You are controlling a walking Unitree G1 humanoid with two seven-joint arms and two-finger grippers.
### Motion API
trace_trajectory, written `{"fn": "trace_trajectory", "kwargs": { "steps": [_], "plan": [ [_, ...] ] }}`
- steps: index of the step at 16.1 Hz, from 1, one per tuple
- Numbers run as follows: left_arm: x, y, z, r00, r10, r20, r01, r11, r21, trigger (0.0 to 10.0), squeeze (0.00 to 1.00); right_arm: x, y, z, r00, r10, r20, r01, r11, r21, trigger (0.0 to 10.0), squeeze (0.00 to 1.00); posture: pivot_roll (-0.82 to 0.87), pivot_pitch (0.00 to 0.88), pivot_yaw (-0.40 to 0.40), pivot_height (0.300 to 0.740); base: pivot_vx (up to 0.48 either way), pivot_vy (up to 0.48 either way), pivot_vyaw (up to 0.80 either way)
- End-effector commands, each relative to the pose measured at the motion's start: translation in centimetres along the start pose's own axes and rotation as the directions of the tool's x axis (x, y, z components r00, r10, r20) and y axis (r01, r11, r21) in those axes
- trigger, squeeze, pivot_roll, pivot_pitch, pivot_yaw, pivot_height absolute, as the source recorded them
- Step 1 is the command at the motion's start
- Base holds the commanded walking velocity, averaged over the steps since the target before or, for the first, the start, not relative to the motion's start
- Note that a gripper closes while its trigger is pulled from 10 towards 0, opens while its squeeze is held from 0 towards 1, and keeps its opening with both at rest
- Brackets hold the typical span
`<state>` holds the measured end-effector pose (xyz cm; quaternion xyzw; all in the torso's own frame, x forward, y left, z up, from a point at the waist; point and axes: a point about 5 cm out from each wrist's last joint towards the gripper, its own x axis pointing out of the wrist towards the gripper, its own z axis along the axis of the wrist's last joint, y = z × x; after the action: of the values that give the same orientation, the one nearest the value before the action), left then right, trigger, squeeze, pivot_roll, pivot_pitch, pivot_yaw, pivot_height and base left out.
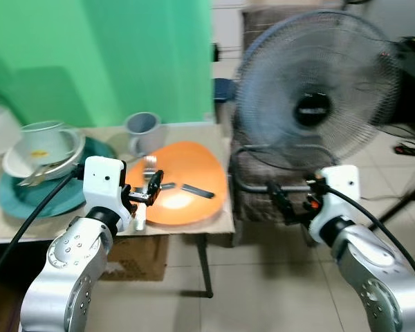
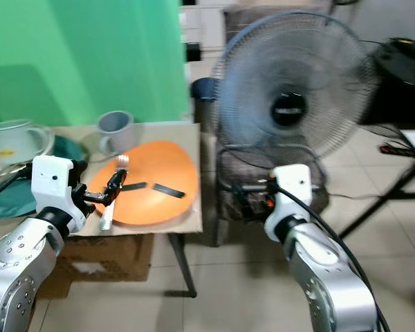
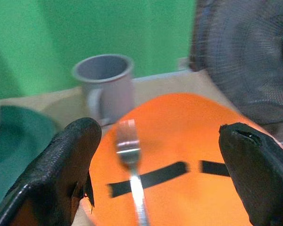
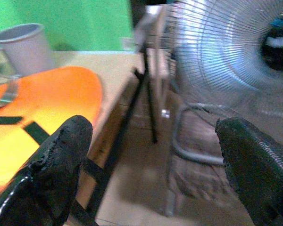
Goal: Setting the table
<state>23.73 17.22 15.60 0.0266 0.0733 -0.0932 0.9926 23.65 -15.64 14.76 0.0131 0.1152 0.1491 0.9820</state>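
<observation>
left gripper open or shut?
Open: left gripper fingers spread wide, fork lying between them on the orange mat, ungripped.

The fork (image 3: pixel 130 165) is bright polished metal that catches the light along its handle. It lies on an orange mat (image 1: pixel 187 181) with a smooth, shiny, plastic-looking face crossed by dull black strips. The grey mug (image 1: pixel 142 131) has a matt, even finish. The white bowl (image 1: pixel 45 153) and teal plate (image 1: pixel 28 197) look glazed and smooth. The tabletop (image 1: pixel 218 225) is pale, flat and unpolished, like raw board. The fan (image 1: pixel 318 97) has a fine wire metal grille. Each arm is brushed silver metal with a glossy white housing, and the left end effector (image 3: pixel 155 179) has fingers (image 3: pixel 61 174) of rough, pitted black rubber. The floor (image 1: pixel 263 290) is smooth tile.
</observation>
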Motion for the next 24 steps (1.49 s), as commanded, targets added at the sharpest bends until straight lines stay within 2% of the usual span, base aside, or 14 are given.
{"fn": "trace_trajectory", "kwargs": {
  "steps": [1,2,8,13,14,15,16,17,18,21,24],
  "plan": [
    [0.0,0.4,-0.1,1.000,0.022,-0.007,-0.021,1.000,0.018,10.0,1.00,0.2,0.0,-0.1,1.000,0.011,-0.015,-0.011,1.000,-0.011,10.0,0.21,0.00,0.000,0.048,0.740,0.000,0.000,0.00],
    [0.0,0.5,-0.1,1.000,0.025,-0.015,-0.025,1.000,0.020,10.0,1.00,0.2,-0.1,-0.1,1.000,0.013,-0.018,-0.013,1.000,-0.016,10.0,0.00,0.00,0.000,0.048,0.740,0.000,0.000,0.00],
    [1.4,0.7,-0.7,0.996,-0.019,-0.088,0.022,0.999,0.036,10.0,1.00,0.7,-0.7,0.7,1.000,0.017,-0.008,-0.017,0.999,-0.037,10.0,0.00,-0.01,0.000,0.056,0.740,0.000,0.000,0.00],
    [5.8,1.4,-0.6,0.981,-0.102,-0.166,0.113,0.992,0.062,10.0,1.00,0.9,-0.6,1.0,0.997,0.068,-0.023,-0.069,0.996,-0.062,10.0,0.00,-0.03,0.000,0.058,0.740,0.000,0.000,0.00],
    [7.8,1.7,-1.2,0.969,-0.103,-0.223,0.125,0.988,0.086,10.0,1.00,0.8,-0.2,1.3,0.991,0.127,-0.038,-0.131,0.987,-0.098,10.0,0.00,-0.04,0.000,0.060,0.740,0.000,0.000,0.00],
    [8.3,1.8,-1.3,0.966,-0.107,-0.237,0.126,0.990,0.066,10.0,1.00,0.7,0.0,1.4,0.987,0.155,-0.047,-0.160,0.981,-0.113,10.0,0.00,-0.04,0.000,0.060,0.740,0.000,0.000,0.00],
    [9.3,1.8,-1.2,0.961,-0.112,-0.254,0.120,0.993,0.017,10.0,0.46,0.5,0.3,1.5,0.976,0.208,-0.069,-0.216,0.967,-0.135,10.0,0.00,-0.05,0.000,0.061,0.740,0.000,0.000,0.00],
    [9.8,1.9,-1.2,0.957,-0.112,-0.268,0.117,0.993,0.002,10.0,0.37,0.4,0.4,1.6,0.970,0.229,-0.078,-0.239,0.961,-0.142,10.0,0.00,-0.05,0.000,0.062,0.740,0.000,0.000,0.00],
    [11.2,2.7,-1.0,0.955,-0.068,-0.289,0.071,0.997,-0.001,10.0,0.00,0.0,0.8,2.1,0.949,0.302,-0.095,-0.314,0.935,-0.164,10.0,0.00,-0.06,0.000,0.065,0.740,0.000,0.000,0.00],
    [13.2,3.1,-0.2,0.961,-0.085,-0.263,0.082,0.996,-0.021,10.0,0.00,-0.3,1.0,2.9,0.928,0.358,-0.103,-0.371,0.908,-0.192,10.0,0.00,-0.07,0.000,0.061,0.740,0.000,0.000,0.00],
    [14.1,2.8,0.0,0.956,-0.118,-0.268,0.122,0.993,-0.003,10.0,0.00,-0.3,1.2,3.2,0.926,0.363,-0.103,-0.377,0.906,-0.194,10.0,0.00,-0.08,0.000,0.061,0.740,0.000,0.000,0.00]
  ]
}}
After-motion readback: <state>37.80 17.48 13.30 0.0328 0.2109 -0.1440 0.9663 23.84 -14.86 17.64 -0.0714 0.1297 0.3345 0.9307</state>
